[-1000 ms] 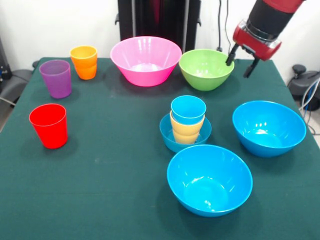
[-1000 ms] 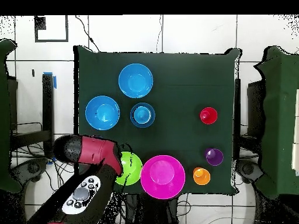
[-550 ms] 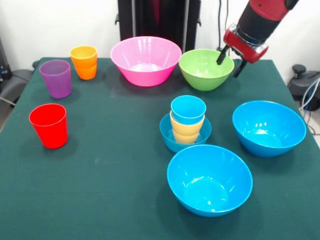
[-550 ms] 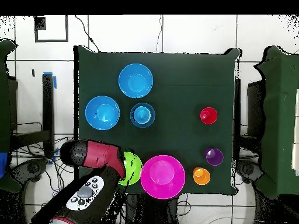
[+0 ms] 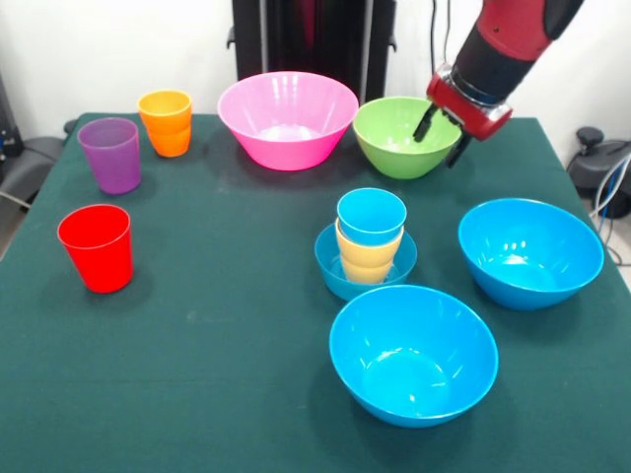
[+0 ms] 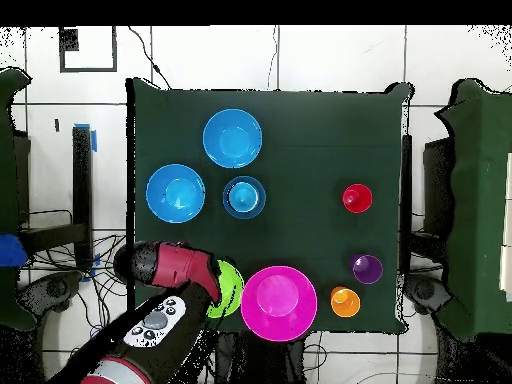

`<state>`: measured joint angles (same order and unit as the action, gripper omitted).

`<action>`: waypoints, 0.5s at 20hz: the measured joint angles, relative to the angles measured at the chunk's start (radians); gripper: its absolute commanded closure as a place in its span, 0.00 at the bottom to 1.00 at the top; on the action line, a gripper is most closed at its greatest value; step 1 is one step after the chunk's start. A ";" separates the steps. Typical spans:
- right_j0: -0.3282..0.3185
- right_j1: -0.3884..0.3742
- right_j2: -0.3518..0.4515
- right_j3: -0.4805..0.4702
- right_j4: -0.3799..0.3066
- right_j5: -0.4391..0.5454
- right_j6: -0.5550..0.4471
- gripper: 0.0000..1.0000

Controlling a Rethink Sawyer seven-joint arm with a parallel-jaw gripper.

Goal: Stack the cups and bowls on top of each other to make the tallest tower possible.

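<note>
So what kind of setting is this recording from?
Most likely a robotics lab: a red robot arm's hand works over a green-clothed table of plastic bowls and cups, with loose cables on a tiled floor.

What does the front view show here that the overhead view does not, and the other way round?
Only the front view shows the gripper open, its two black fingers straddling the rim of the glossy green plastic bowl, and the light blue plastic cup nested in a yellow-orange cup.

Only the overhead view shows the tiled floor round the table and the arm's button panel; the arm hides the gripper.

Both show the large pink bowl, two large blue bowls, the small blue bowl, and red, purple and orange cups.
</note>
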<state>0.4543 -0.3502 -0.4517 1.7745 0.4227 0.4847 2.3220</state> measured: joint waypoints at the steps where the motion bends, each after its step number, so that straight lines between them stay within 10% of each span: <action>1: -0.004 0.004 0.003 0.003 0.001 -0.012 0.000 0.00; 6: -0.012 0.023 0.011 0.017 0.006 -0.042 0.000 0.00; 7: -0.012 0.028 0.016 0.022 0.006 -0.043 0.000 1.00; 10: -0.012 0.030 0.020 0.022 0.006 -0.042 0.000 1.00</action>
<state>0.4424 -0.3204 -0.4315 1.7963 0.4287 0.4429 2.3222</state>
